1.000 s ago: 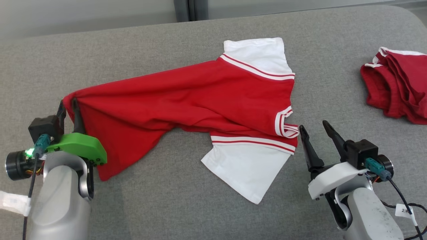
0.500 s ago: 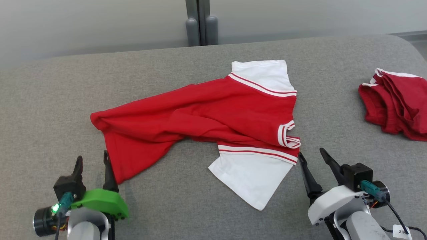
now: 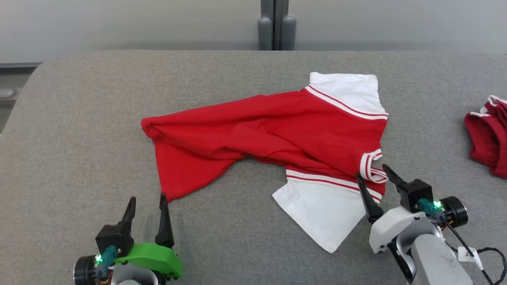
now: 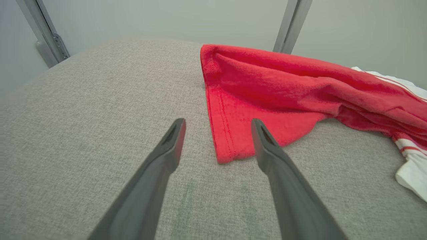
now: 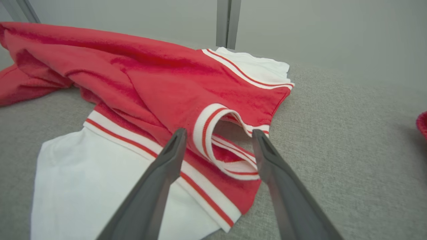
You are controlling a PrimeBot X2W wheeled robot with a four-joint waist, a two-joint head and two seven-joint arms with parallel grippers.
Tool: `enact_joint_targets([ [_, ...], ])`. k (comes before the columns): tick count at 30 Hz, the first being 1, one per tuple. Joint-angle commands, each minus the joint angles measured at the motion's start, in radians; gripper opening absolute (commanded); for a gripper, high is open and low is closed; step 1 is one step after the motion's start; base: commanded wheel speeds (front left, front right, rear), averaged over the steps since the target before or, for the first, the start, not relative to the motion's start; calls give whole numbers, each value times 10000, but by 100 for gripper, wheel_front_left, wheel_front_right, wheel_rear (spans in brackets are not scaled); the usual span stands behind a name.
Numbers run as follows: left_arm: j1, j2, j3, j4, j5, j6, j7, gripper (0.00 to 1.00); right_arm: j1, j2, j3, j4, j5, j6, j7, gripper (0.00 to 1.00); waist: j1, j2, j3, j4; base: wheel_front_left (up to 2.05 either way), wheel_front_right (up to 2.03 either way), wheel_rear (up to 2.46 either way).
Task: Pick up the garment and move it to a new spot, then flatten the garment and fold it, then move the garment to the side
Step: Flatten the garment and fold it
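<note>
Bare lab-like room: grey fabric-covered table (image 3: 79,118), plain wall (image 3: 119,19), metal post (image 3: 277,23).

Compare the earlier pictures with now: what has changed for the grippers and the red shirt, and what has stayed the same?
The left gripper let go of the garment at its hem corner, opened and drew back toward the robot; the corner dropped onto the grey surface. The right gripper stayed open, edging up to the collar. The other red garment lay unmoved.

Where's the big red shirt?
In the head view, the shirt lies centred on the grey table, its collar by the right gripper.
</note>
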Motion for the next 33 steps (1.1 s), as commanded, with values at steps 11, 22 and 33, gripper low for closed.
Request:
enact_joint_targets([
  [11, -670, 35, -970, -233, -471, 61, -3, 100, -2426, -584, -1238, 1491, -1057, -16, 4, 0, 0, 0, 1116, 1310, 0, 0, 0],
  [22, -1313, 33, -1916, -137, -854, 144, -3, 100, -5216, -1601, -2118, 3274, -2307, -16, 3, 38, 0, 0, 1891, 1942, 0, 0, 0],
  [33, -1296, 34, -1726, 161, -623, 238, -3, 100, -4425, -713, -2657, 1922, -2059, -16, 3, 100, 0, 0, 1370, 1289, 0, 0, 0],
])
